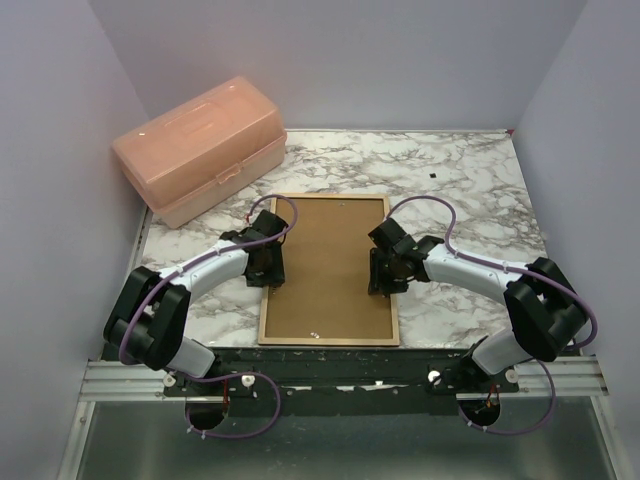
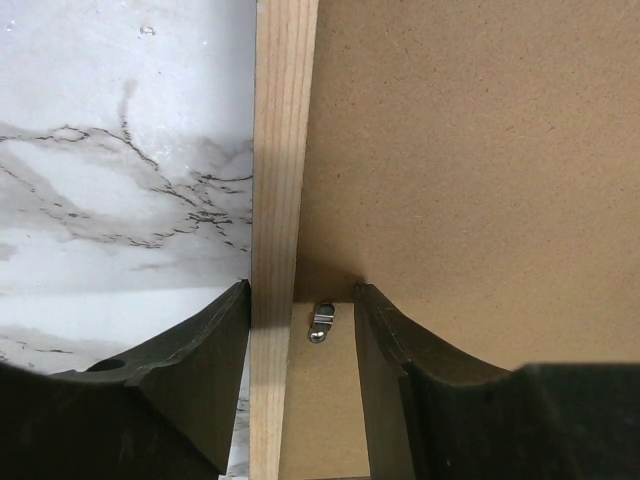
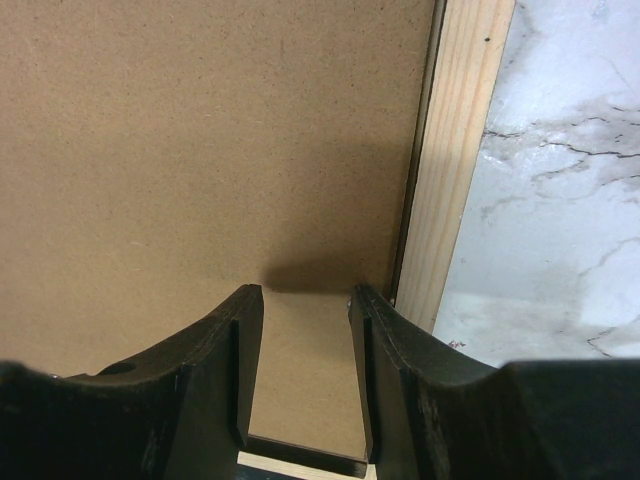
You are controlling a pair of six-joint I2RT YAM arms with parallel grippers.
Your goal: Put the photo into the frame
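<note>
The frame (image 1: pixel 328 341) lies face down mid-table, its tan wood back up, with the brown backing board (image 1: pixel 330 265) sitting inside it. The photo is hidden. My left gripper (image 1: pixel 266 268) is down on the frame's left side. In the left wrist view its jaws (image 2: pixel 303 290) stand apart, astride the wood rail (image 2: pixel 280 150) and a small metal clip (image 2: pixel 322 324) on the board (image 2: pixel 470 150). My right gripper (image 1: pixel 385 278) is open with its tips on the board (image 3: pixel 200 130), just inside the right rail (image 3: pixel 455 170). Nothing is between its fingers (image 3: pixel 305 290).
A closed translucent pink toolbox (image 1: pixel 200 150) stands at the back left, close to the left wall. Marble tabletop (image 1: pixel 470 180) surrounds the frame. Plain walls close in the left, back and right sides.
</note>
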